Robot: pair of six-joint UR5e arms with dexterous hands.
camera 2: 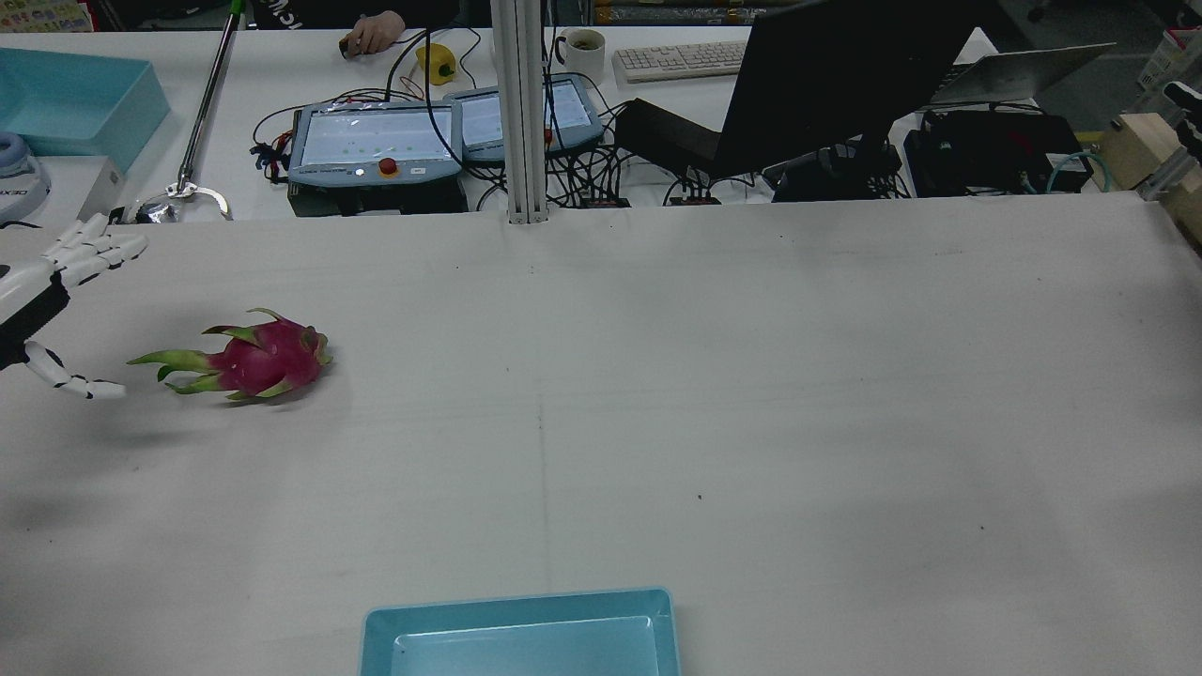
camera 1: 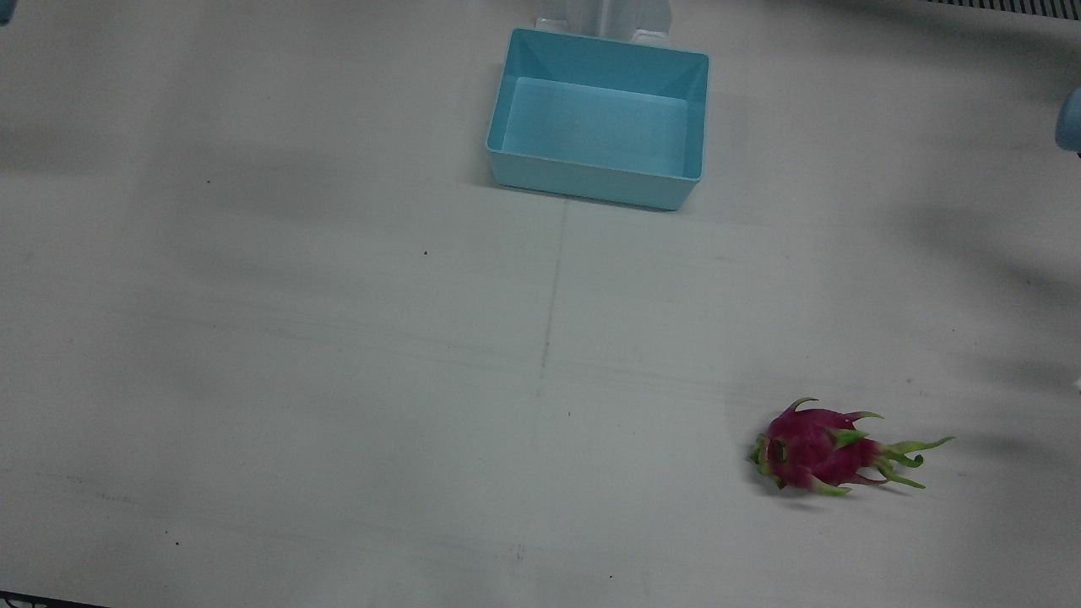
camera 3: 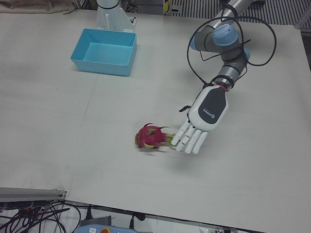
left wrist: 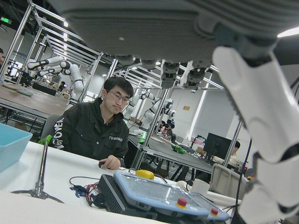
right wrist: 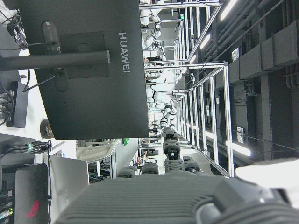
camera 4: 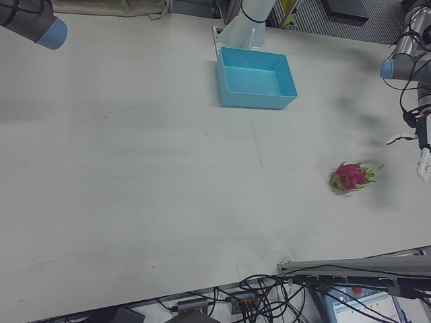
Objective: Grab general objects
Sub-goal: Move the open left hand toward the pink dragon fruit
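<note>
Dragon fruit (camera 3: pixel 151 137) lying on its side on the white bench (camera 3: pixel 73 126), well apart from the blue bin (camera 3: pixel 104 51). Left hand (camera 3: pixel 200 122) just beside the fruit's leafy end, fingers (camera 3: pixel 190 141) spread and holding nothing, seen whole only from the left-front. Absent from the front view. Right hand seen at its own camera's edge; open and holding nothing.

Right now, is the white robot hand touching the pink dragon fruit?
Apart. The rear view shows bare table between the left hand and the pink dragon fruit.
</note>
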